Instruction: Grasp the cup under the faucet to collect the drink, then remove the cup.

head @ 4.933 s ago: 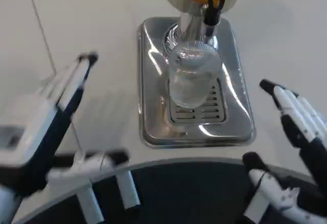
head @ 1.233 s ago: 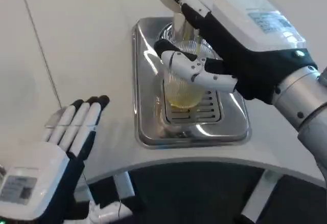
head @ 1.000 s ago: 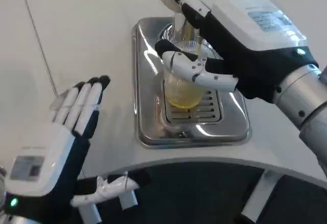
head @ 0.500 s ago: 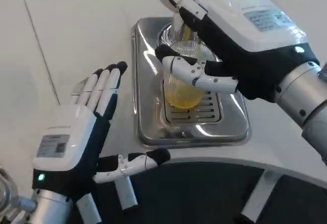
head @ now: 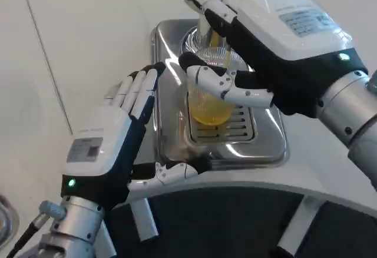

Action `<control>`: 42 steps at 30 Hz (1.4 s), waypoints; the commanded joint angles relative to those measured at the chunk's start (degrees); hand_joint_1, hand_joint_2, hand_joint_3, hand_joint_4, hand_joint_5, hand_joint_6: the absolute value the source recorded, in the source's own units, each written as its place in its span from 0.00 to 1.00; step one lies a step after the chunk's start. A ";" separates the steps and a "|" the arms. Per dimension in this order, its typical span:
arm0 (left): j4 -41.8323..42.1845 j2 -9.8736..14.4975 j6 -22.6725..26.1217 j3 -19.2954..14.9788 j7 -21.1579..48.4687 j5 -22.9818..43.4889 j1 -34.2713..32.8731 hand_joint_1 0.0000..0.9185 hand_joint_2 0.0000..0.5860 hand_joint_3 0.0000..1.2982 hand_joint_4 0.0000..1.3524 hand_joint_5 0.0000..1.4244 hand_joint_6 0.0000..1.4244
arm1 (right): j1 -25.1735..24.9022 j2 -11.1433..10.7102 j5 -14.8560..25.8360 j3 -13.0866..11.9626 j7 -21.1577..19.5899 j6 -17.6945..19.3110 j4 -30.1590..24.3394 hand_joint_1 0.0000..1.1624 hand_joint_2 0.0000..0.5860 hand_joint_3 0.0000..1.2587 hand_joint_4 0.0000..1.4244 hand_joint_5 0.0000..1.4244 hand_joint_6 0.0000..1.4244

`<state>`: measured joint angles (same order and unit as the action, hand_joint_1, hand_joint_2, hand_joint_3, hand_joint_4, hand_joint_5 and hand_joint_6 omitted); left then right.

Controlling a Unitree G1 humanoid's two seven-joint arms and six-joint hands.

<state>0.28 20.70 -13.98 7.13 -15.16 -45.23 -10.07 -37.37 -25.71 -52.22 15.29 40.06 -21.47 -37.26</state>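
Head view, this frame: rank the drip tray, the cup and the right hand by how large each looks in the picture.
Largest to smallest as they look:
1. Right hand and drip tray: about alike. The hand is nearer the camera and hides part of the tray, so I won't rank them.
2. Cup: clearly smallest, partly hidden by the hand.

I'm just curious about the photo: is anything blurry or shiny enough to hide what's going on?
Head view: sharp throughout, evenly lit. The steel tray throws bright glare streaks, and the clear cup is partly hidden behind the right hand. The left hand is crisp, with soft shadows on the table.
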 commanded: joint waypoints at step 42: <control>-13.13 -4.05 -6.54 4.64 1.69 12.59 -10.87 0.22 0.05 0.00 0.00 0.06 0.08 | 44.90 14.06 26.82 -26.65 -10.88 6.09 -22.74 0.21 0.79 0.05 0.00 0.01 0.06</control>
<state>-11.40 17.39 -19.54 10.96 -13.65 -32.90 -20.07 -0.11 -11.57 -29.55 -8.60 29.57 -21.76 -59.25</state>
